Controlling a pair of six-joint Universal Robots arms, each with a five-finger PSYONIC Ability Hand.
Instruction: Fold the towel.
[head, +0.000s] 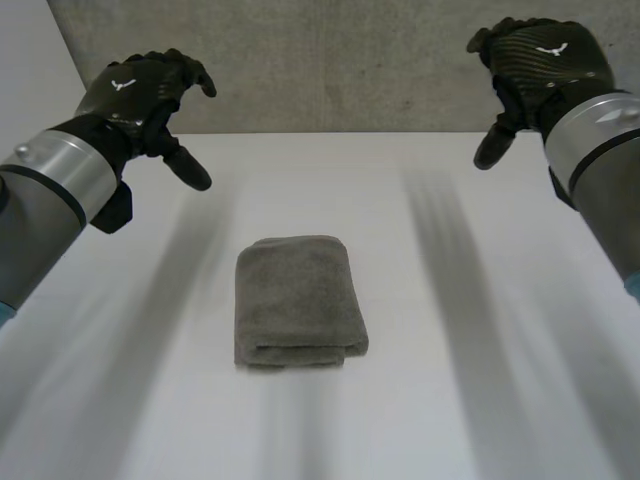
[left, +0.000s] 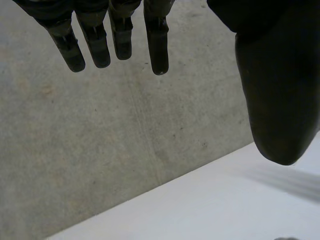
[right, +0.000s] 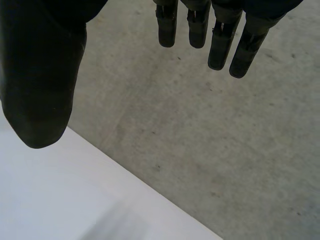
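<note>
On the white table (head: 450, 400), about midway across and a touch to the left, lies the grey towel (head: 298, 300), already folded into a thick, compact rectangle. Its stacked layer edges show at the near end, and the far end is rounded over. Nothing touches it: both hands are well apart from it, up above the far part of the table. Out to the far left hangs the left hand (head: 140, 95), its fingers (left: 95, 45) straight and spread loosely and its thumb (left: 280, 100) set wide of them, with nothing between. Far right, the right hand (head: 535, 65) matches it, fingers (right: 220, 45) extended and thumb (right: 42, 90) well off to the side, holding nothing. Beyond both hands, past the table's far edge, stands a rough grey concrete wall (head: 330, 60).
</note>
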